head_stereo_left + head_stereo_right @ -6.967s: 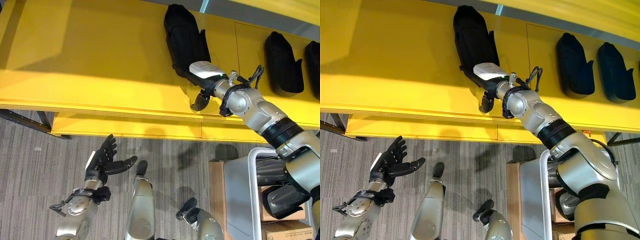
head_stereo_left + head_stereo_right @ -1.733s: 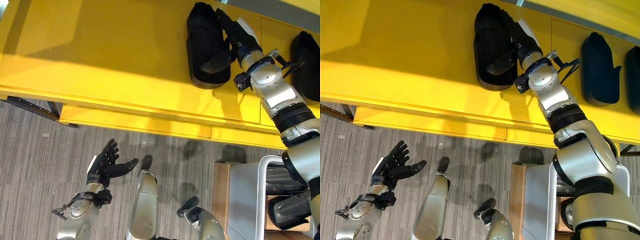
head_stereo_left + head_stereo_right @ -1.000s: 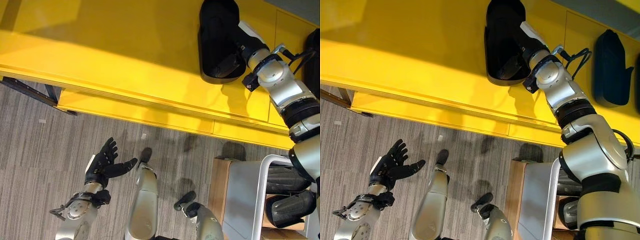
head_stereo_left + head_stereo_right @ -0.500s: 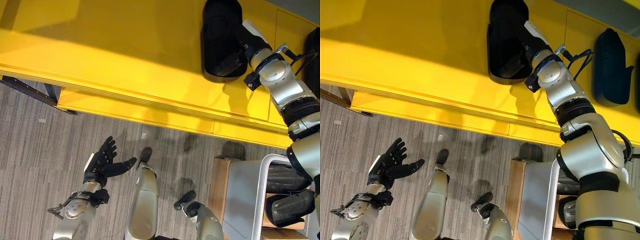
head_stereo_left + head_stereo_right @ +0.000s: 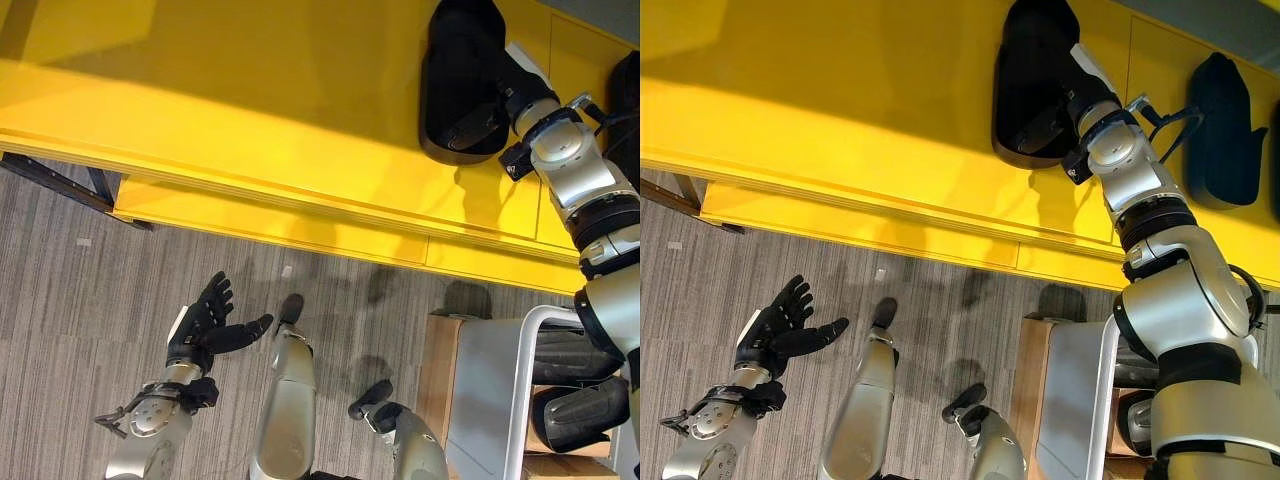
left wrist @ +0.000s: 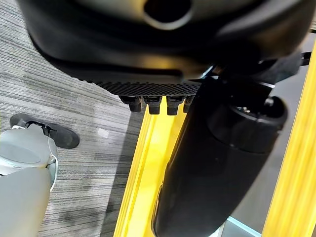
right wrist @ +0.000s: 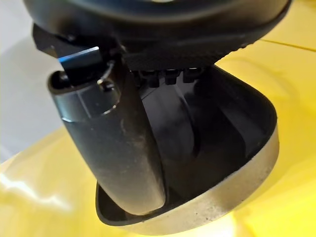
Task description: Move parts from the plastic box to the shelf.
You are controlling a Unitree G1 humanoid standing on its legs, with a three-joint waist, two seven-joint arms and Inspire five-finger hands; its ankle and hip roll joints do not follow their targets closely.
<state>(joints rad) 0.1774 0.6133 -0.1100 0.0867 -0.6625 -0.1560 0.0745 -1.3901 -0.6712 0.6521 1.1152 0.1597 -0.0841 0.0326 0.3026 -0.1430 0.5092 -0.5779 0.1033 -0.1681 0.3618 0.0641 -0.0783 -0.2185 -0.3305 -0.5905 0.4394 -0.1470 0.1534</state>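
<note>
Black, glossy, scoop-shaped plastic part (image 5: 455,85) lying on the yellow shelf (image 5: 250,110), long axis running front to back, closed end toward the shelf edge. Right hand (image 5: 497,95) reaching inside it, thumb straight, grip unclear. Left hand (image 5: 205,325) spread open, empty, low over the floor.

parts (image 5: 455,85) (image 5: 1225,115) side by side on shelf (image 5: 250,110); cart (image 5: 480,400) right, below.

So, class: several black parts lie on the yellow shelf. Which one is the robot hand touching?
The leftmost black part: the right robot hand rests on it. The other black part, further right on the yellow shelf, lies untouched.
</note>
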